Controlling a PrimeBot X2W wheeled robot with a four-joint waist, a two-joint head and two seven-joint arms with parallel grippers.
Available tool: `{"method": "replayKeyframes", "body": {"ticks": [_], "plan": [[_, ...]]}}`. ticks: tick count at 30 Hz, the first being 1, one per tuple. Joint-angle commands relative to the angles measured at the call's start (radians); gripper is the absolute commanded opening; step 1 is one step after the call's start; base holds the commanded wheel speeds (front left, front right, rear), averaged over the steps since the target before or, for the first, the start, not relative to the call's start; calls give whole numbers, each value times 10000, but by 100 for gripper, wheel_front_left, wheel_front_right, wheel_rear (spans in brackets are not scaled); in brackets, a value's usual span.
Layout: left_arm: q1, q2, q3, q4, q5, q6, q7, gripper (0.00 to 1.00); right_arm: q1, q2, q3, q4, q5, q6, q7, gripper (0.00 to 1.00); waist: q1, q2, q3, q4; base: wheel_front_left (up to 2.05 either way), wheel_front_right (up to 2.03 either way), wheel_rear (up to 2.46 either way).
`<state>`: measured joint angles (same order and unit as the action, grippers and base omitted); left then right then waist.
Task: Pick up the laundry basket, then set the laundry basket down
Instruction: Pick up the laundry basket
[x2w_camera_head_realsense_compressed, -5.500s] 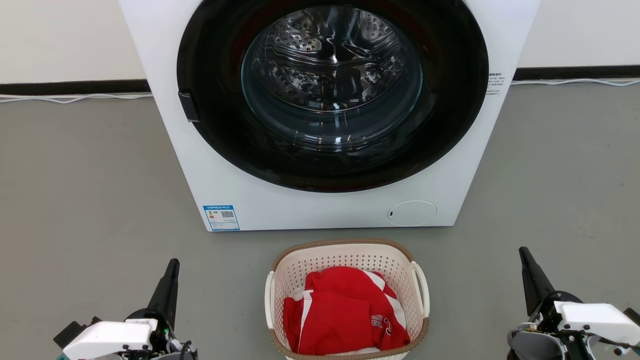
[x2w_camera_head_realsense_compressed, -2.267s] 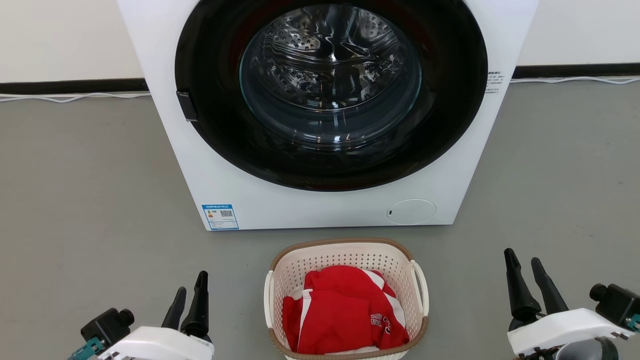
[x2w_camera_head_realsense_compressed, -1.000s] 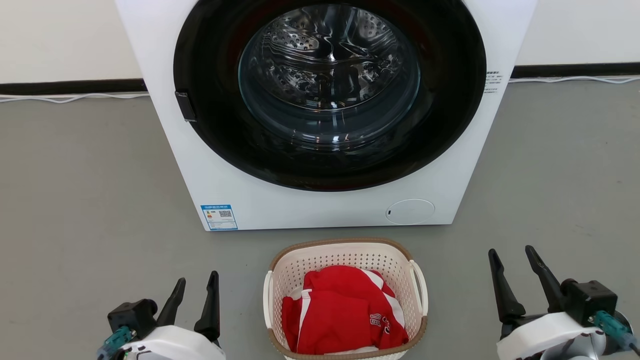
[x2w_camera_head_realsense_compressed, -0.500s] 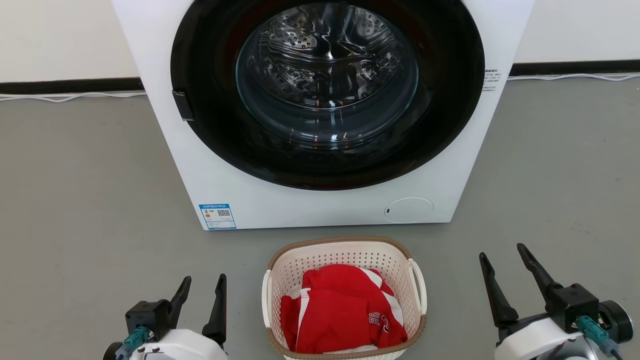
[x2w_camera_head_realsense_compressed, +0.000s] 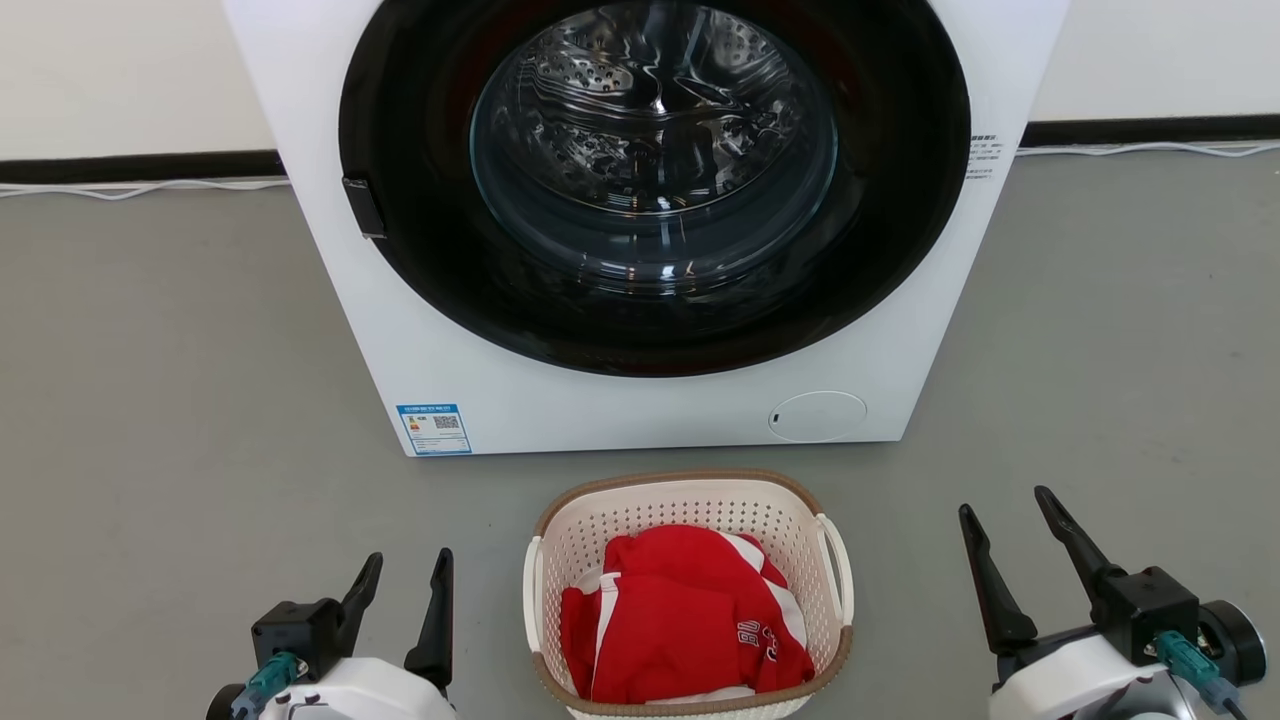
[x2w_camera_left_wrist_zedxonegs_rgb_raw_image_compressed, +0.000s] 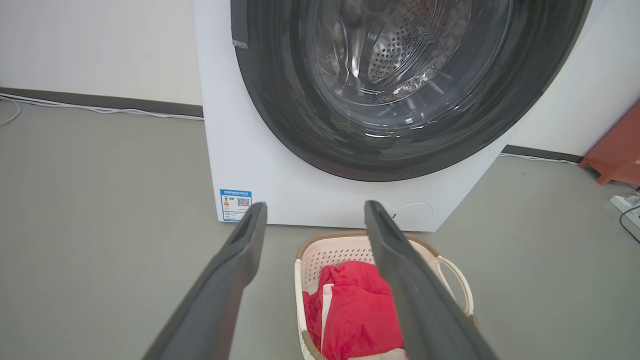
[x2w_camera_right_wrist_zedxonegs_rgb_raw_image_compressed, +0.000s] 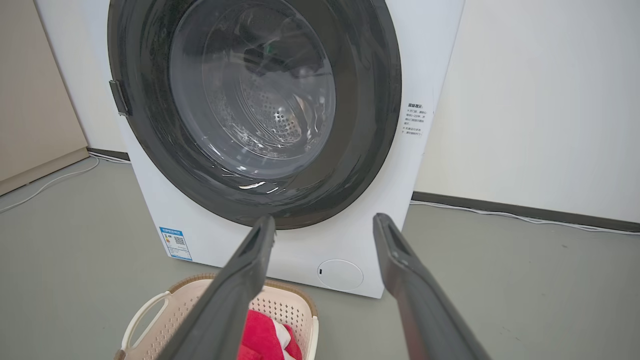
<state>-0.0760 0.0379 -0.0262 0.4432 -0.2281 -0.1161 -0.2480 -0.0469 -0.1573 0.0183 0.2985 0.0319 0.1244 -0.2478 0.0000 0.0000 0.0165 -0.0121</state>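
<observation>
**Head view.** The laundry basket (x2w_camera_head_realsense_compressed: 690, 505) stands upright on the floor (x2w_camera_head_realsense_compressed: 180, 400), just before the washing machine (x2w_camera_head_realsense_compressed: 640, 415) and between the two hands. Its mouth faces up, and a red garment (x2w_camera_head_realsense_compressed: 680, 620) lies inside. Its loop handles (x2w_camera_head_realsense_compressed: 836, 570) face left and right, one toward each hand, presumably to allow a two-armed lift. Its long axis appears to run from left to right, though the near side is cut off. The left hand (x2w_camera_head_realsense_compressed: 410, 558) and right hand (x2w_camera_head_realsense_compressed: 1003, 503) hover apart from it, both spread and holding nothing.

**Left wrist view.** Spread fingers (x2w_camera_left_wrist_zedxonegs_rgb_raw_image_compressed: 235, 270) frame the basket's near side, with the machine beyond.

**Right wrist view.** Spread fingers (x2w_camera_right_wrist_zedxonegs_rgb_raw_image_compressed: 400, 270) point at the machine's base. The basket lies at lower left, untouched.
</observation>
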Motion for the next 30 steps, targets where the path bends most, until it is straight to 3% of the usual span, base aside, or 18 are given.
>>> {"method": "replayKeyframes", "body": {"ticks": [1,14,30], "plan": [[-596,123,290,-191,69,-70,-137,100,-402,-120,186,-263,122,63,-139,100,0,0,32,3,0,0,0],[-1549,123,-95,844,-135,55,-137,100,-1088,18,-110,267,357,63,-139,100,0,0,1027,74,0,0,0],[-5261,123,-1194,5096,-1049,317,17,100,-4478,-363,829,4768,1101,63,-139,100,0,0,3796,170,0,0,0]]}}
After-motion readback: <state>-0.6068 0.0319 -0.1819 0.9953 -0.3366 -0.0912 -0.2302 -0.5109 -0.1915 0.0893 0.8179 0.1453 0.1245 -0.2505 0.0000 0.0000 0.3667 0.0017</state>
